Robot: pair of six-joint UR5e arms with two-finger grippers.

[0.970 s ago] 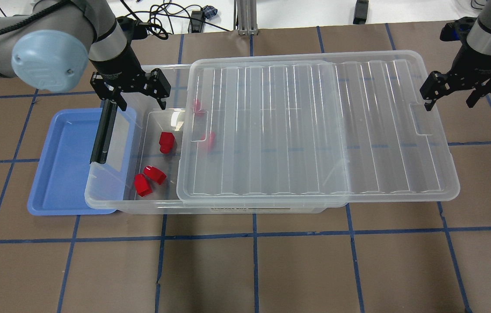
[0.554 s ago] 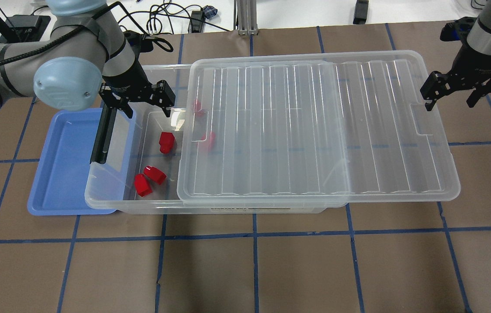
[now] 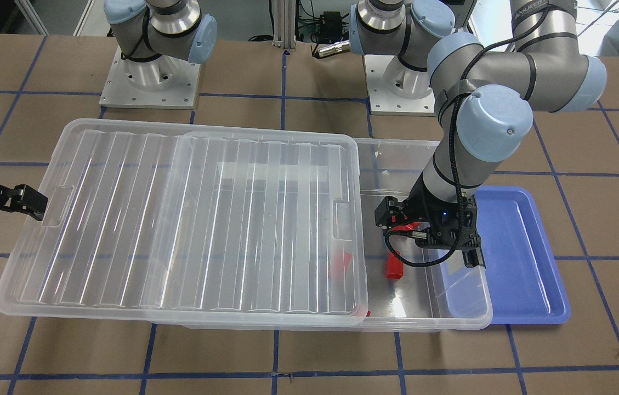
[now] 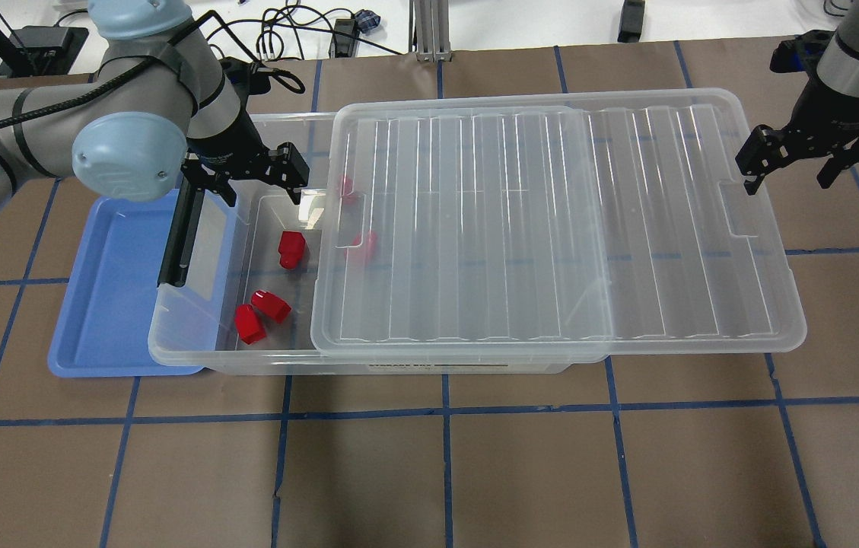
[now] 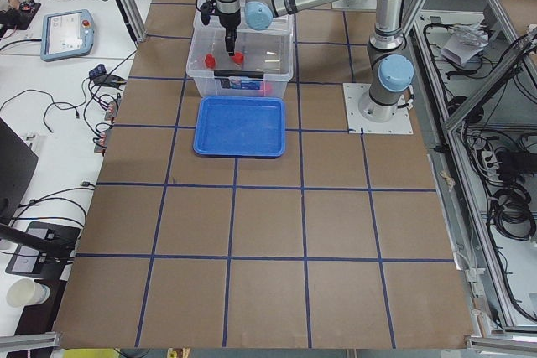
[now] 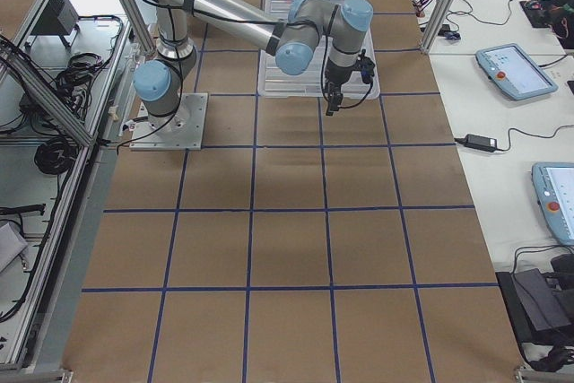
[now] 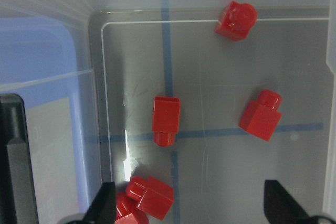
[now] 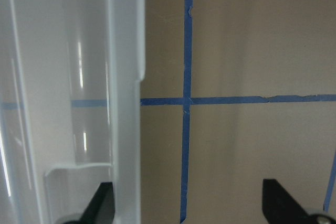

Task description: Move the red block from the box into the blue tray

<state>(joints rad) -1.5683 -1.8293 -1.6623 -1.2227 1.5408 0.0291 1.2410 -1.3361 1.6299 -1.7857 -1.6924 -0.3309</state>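
Note:
The clear box (image 4: 193, 352) has its ribbed lid (image 4: 551, 228) slid to the right, so its left end is uncovered. Several small red blocks lie there: one red block (image 4: 291, 249) (image 7: 166, 120) in the middle and two (image 4: 260, 313) near the front wall. Two more (image 4: 363, 243) show through the lid. My left gripper (image 4: 250, 185) (image 7: 191, 208) is open and empty above the uncovered end. The blue tray (image 4: 109, 289) lies partly under the box's left end and holds nothing. My right gripper (image 4: 788, 173) (image 8: 189, 208) is open and empty just off the lid's right edge.
The box's black latch bar (image 4: 178, 236) lies along its left short end, over the tray's right side. The lid overhangs the box on the right. Brown table with a blue tape grid (image 4: 444, 457) lies all around.
My left arm has moved down and its gripper is a little lower over the box's uncovered end, still open. The right arm, lid and blocks have not moved.

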